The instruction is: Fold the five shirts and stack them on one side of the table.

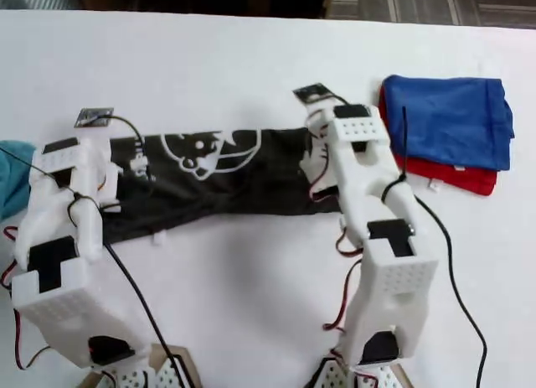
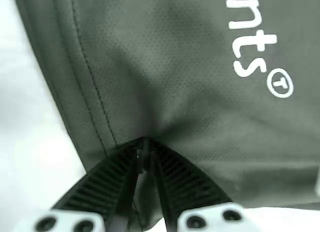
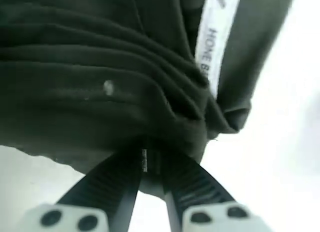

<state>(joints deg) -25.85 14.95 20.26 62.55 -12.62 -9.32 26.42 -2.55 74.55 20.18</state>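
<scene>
A black shirt (image 1: 218,178) with a white print lies stretched in a long band across the middle of the table. My left gripper (image 2: 143,153) is shut on the black shirt's (image 2: 190,81) hem at its left end, where the left arm (image 1: 71,178) stands. My right gripper (image 3: 145,159) is shut on a bunched fold of the same shirt (image 3: 100,81) at its right end, under the right arm (image 1: 360,153). A folded blue shirt (image 1: 452,120) rests on a folded red shirt (image 1: 465,177) at the right side.
A teal garment (image 1: 12,174) pokes in at the table's left edge. White tabletop (image 1: 251,287) lies open in front of the black shirt and behind it. Cables trail from both arms toward the front edge.
</scene>
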